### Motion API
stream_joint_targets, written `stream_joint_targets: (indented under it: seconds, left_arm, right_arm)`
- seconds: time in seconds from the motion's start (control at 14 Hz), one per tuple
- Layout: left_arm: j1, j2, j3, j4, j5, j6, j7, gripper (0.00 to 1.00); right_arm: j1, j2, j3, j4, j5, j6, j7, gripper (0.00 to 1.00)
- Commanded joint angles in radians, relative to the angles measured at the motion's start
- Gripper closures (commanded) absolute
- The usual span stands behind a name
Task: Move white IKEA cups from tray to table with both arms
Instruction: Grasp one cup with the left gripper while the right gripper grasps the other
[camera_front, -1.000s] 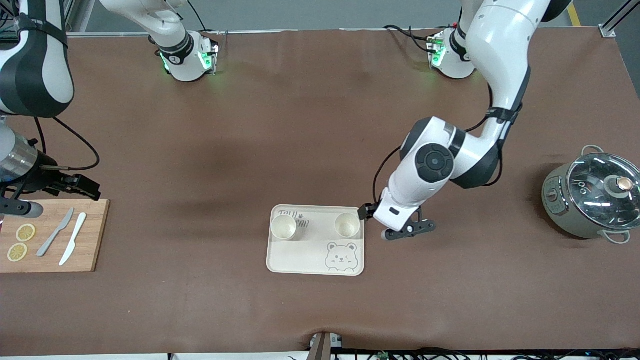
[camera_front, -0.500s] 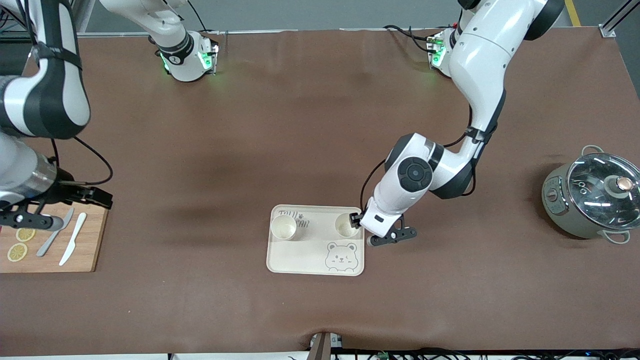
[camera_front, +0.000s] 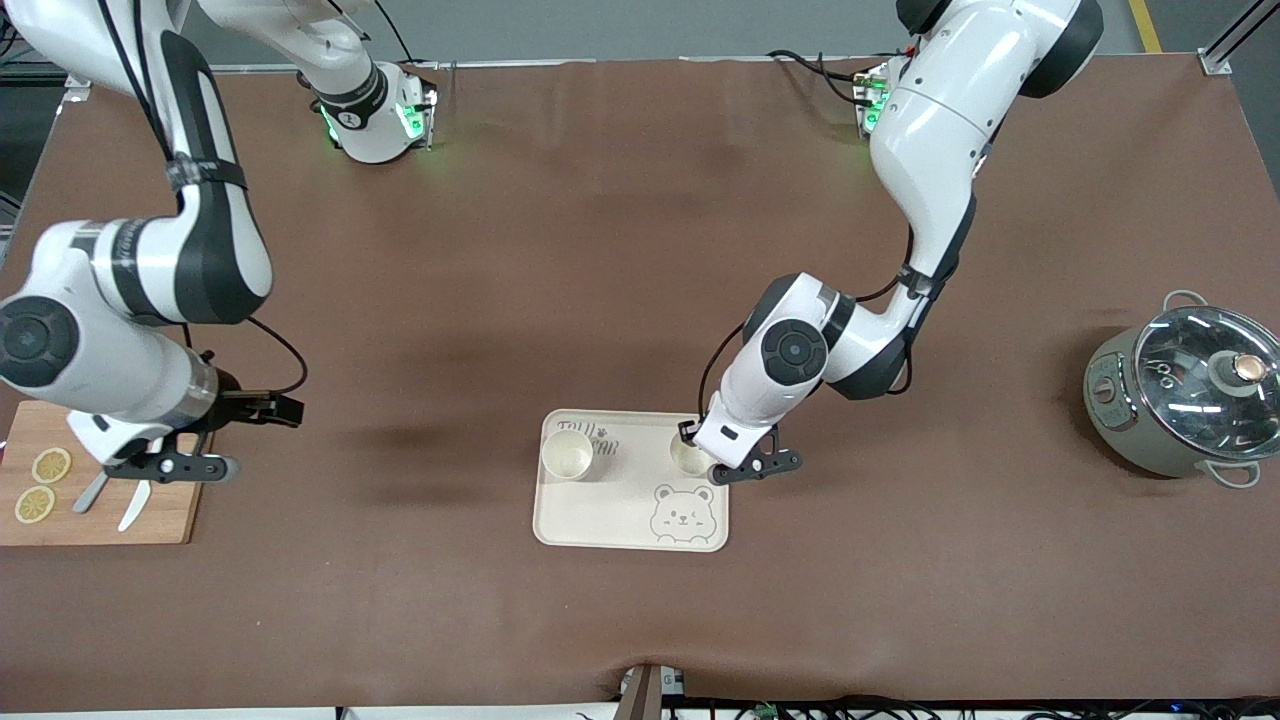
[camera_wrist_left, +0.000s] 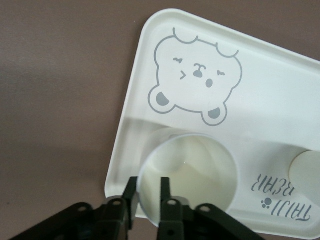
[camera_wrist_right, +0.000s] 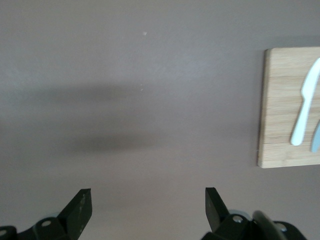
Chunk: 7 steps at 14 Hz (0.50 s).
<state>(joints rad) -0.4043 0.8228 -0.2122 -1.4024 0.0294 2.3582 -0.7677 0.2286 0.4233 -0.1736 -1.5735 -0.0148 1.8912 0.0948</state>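
- Since the earlier frames, the left gripper (camera_front: 712, 462) had been carried from the bare table beside the tray onto the cup (camera_front: 689, 456) at the tray's corner toward the left arm's end; the right gripper (camera_front: 200, 440) had been swung off the cutting board (camera_front: 170, 520) toward the table's middle.
- "TAUI BEAR" with a paw mark could be read on the tray (camera_wrist_left: 280, 100), beside a winking bear drawing (camera_wrist_left: 197, 82).
- Both cups were seen upright on the tray, mouths up, along its edge farther from the front camera; the second cup (camera_front: 566, 453) stood toward the right arm's end, well apart from the first.
- In the left wrist view, the left gripper's fingers (camera_wrist_left: 165, 192) were narrowed, with the cup's rim (camera_wrist_left: 187, 175) set between them.
- The right gripper's jaws were spread wide over bare brown table (camera_wrist_right: 150, 75), just off the board's edge, where a white knife (camera_wrist_right: 305, 107) lay.
- Open table was left around the tray on all sides; a lidded pot (camera_front: 1185, 400) stood well apart at the left arm's end.
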Motion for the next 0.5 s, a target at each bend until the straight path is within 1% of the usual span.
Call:
stream_joint_targets:
  seconds: [0.0,0.07,0.14,0.29,0.36,0.43]
  left_arm:
    - [-0.016,0.021,0.008,0.026,0.02,0.018,-0.022,1.0]
    - [-0.013,0.018,0.008,0.026,0.02,0.018,-0.016,1.0]
    - [-0.011,0.013,0.01,0.026,0.021,0.018,-0.015,1.0]
    - [-0.005,-0.016,0.023,0.026,0.021,0.018,-0.01,1.0]
    - [-0.001,-0.031,0.028,0.028,0.021,0.016,-0.009,1.0]
    - [0.008,-0.056,0.03,0.028,0.021,0.016,-0.009,1.0]
  right_arm:
    - [0.046,0.048,-0.003,0.029,0.024,0.017,0.112,0.0]
    - [0.063,0.049,-0.003,0.029,0.035,0.028,0.188,0.0]
    - [0.073,0.049,-0.001,0.029,0.044,0.032,0.222,0.0]
    - [0.133,0.077,-0.003,0.023,0.07,0.096,0.232,0.0]
    - [0.141,0.089,-0.001,0.024,0.085,0.133,0.232,0.0]
    - [0.15,0.113,-0.001,0.02,0.154,0.176,0.232,0.0]
